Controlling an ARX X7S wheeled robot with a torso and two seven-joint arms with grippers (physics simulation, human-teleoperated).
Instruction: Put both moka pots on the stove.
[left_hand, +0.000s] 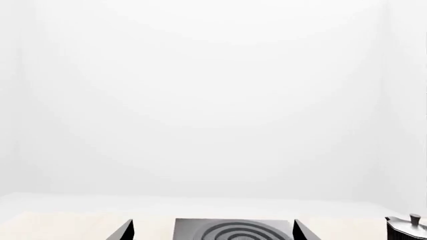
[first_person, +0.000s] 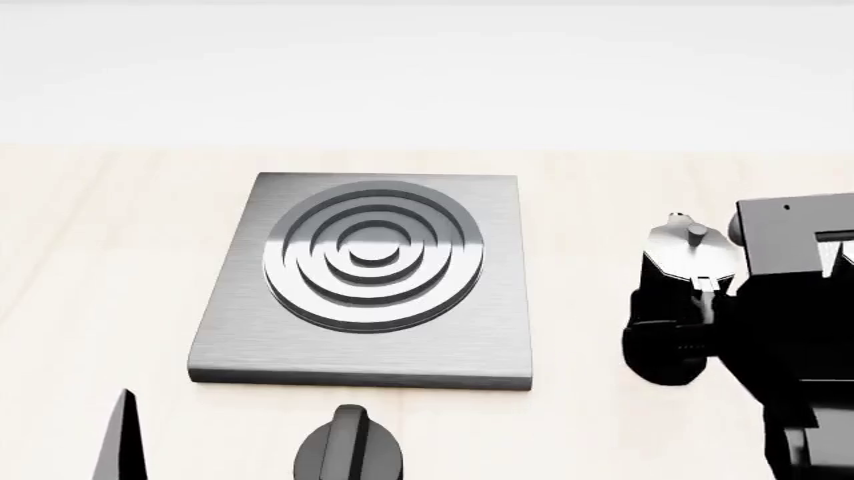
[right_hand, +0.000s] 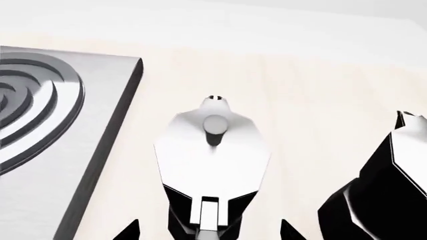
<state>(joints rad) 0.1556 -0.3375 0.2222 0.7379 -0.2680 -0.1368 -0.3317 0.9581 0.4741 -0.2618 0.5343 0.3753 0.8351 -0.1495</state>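
Your right gripper hangs spread over the near moka pot; a second pot crowds the frame's right. The stove sits centre, its dial knob below; your left gripper is spread too.

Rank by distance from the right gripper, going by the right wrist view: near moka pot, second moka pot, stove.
1. Near moka pot, between the open fingers of the right gripper.
2. and 3. Second moka pot, one side, and stove, opposite side: too close to call.
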